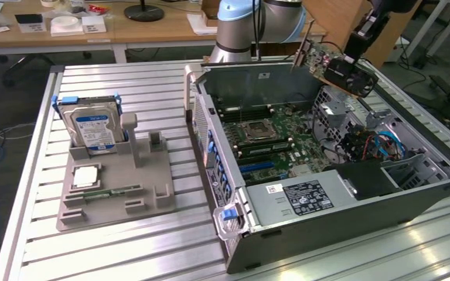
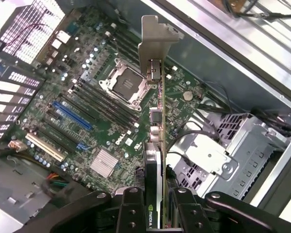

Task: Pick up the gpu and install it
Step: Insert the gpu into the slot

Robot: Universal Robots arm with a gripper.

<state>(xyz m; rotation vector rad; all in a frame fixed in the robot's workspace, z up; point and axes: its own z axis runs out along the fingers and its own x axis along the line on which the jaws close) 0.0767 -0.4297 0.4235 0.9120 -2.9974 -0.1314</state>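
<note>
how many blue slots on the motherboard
2: a long blue plastic slot beside black slots on the green motherboard, and a short blue slot beside the silver finned heatsink. The dark graphics card held above may hide others.

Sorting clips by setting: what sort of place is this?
Likely a robotics lab or workshop: an open computer case lies on a metal bench, wooden desks stand behind, and the pincer holds a graphics card above it.

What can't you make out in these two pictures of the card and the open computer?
1. Wrist view: the gpu is edge-on, so its faces are hidden. It also covers a strip of the motherboard.
2. Exterior view: the gripper covers the part of the gpu it clamps.
3. Exterior view: the hard drive has label text that is too small.
</note>
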